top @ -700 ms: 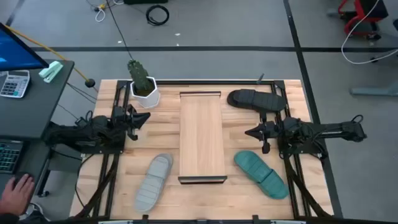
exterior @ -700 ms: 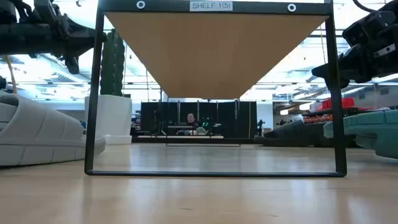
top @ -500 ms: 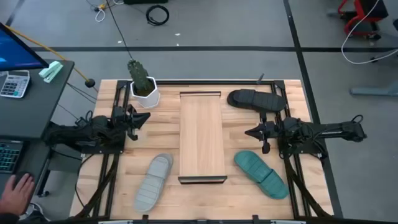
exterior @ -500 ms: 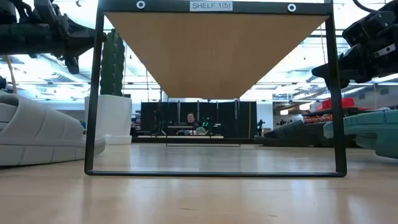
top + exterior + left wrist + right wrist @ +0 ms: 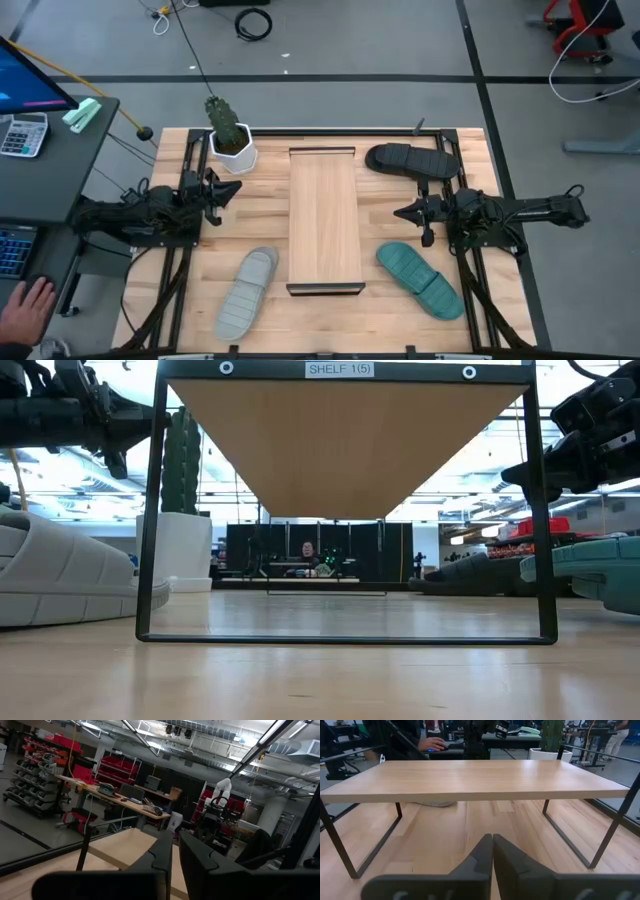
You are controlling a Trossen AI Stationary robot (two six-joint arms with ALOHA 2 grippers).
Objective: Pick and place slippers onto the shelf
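Observation:
The shelf (image 5: pixel 325 215), a long light-wood board on thin dark rails, stands in the middle of the slatted table. A light grey slipper (image 5: pixel 245 293) lies sole down at its near left. A teal slipper (image 5: pixel 418 280) lies at its near right, and a black slipper (image 5: pixel 408 161) at its far right. My left gripper (image 5: pixel 236 189) hovers shut left of the shelf, pointing at it. My right gripper (image 5: pixel 397 212) hovers shut right of the shelf, its fingers (image 5: pixel 485 851) level and aimed under the board (image 5: pixel 470 780). Neither holds anything.
A white pot with a green cactus (image 5: pixel 232 140) stands at the table's far left corner, just beyond my left gripper. A desk with a calculator (image 5: pixel 22 133) stands left of the table, and a person's hand (image 5: pixel 25 305) rests near it. Bare wood lies between shelf and slippers.

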